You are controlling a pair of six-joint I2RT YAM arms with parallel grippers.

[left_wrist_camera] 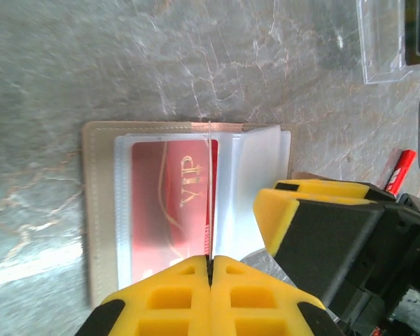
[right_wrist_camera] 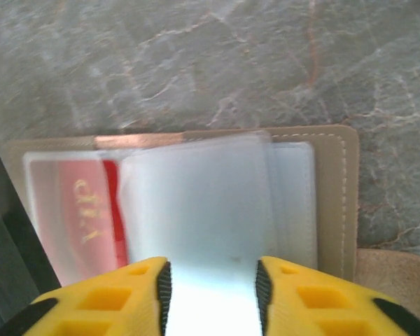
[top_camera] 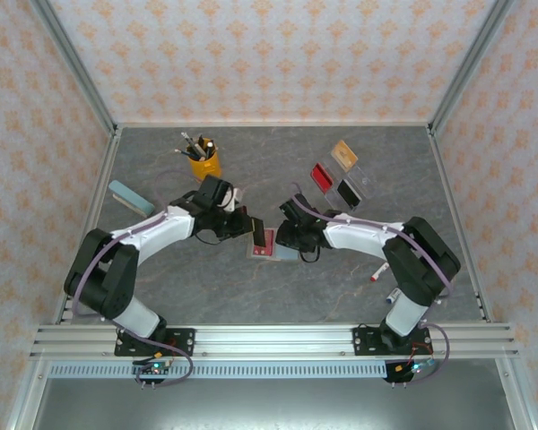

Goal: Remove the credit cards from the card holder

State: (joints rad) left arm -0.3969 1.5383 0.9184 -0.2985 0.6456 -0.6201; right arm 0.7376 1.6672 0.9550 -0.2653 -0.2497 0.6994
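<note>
The card holder (top_camera: 264, 244) lies open on the table between both arms, tan border (left_wrist_camera: 98, 210) up, clear sleeves inside. A red VIP card (left_wrist_camera: 168, 203) sits in its left sleeve (right_wrist_camera: 77, 203). My left gripper (left_wrist_camera: 210, 260) is shut on a thin card (left_wrist_camera: 211, 210) seen edge-on and standing upright over the holder's middle; from above this card (top_camera: 257, 229) looks dark. My right gripper (right_wrist_camera: 212, 283) is open, its jaws either side of a clear sleeve page (right_wrist_camera: 196, 203). A red (top_camera: 321, 175), a black (top_camera: 348, 190) and a tan-orange card (top_camera: 344, 154) lie at the back right.
A clear tray (top_camera: 363, 179) holds the loose cards. A yellow cup of pens (top_camera: 203, 161) stands at the back left, near a light-blue block (top_camera: 130, 197). A red marker (top_camera: 377, 271) lies to the right of the holder. Metal rails border the table.
</note>
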